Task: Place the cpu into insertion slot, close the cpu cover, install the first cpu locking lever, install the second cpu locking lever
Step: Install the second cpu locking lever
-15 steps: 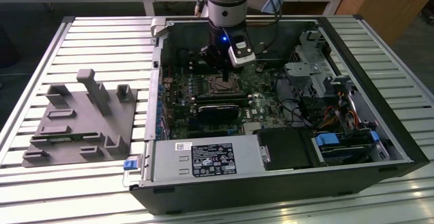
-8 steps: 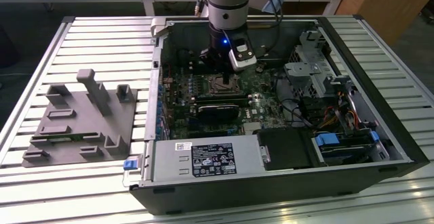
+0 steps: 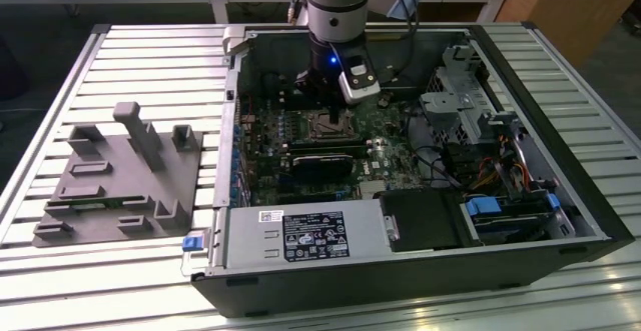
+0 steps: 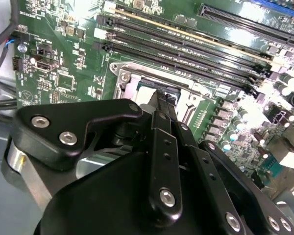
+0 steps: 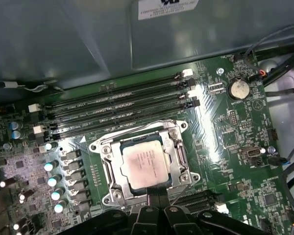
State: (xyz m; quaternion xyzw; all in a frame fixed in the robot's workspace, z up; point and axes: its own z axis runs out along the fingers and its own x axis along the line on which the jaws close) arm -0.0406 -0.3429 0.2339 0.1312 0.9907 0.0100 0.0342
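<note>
In the first wrist view the cpu [image 5: 146, 165] lies flat in the insertion slot [image 5: 102, 147], its dull silver face up. The silvery cpu cover [image 5: 118, 169] lies down around the cpu and frames it. My gripper [image 5: 158, 194] is shut, and its dark fingertips meet at the edge of the socket nearest the wrist. The second wrist view has the gripper [image 4: 162, 100] with its fingers together, touching the metal frame of the insertion slot [image 4: 137, 85]. In the exterior view the gripper [image 3: 326, 110] hangs straight down over the insertion slot [image 3: 329, 127] inside the open computer case.
Long black memory slots [image 5: 117, 110] run beside the socket. A black graphics card [image 3: 320, 167], a power supply [image 3: 300, 235] and drive cages with cables [image 3: 470, 113] crowd the case. A grey parts fixture [image 3: 120, 177] sits on the slatted table at the exterior view's left.
</note>
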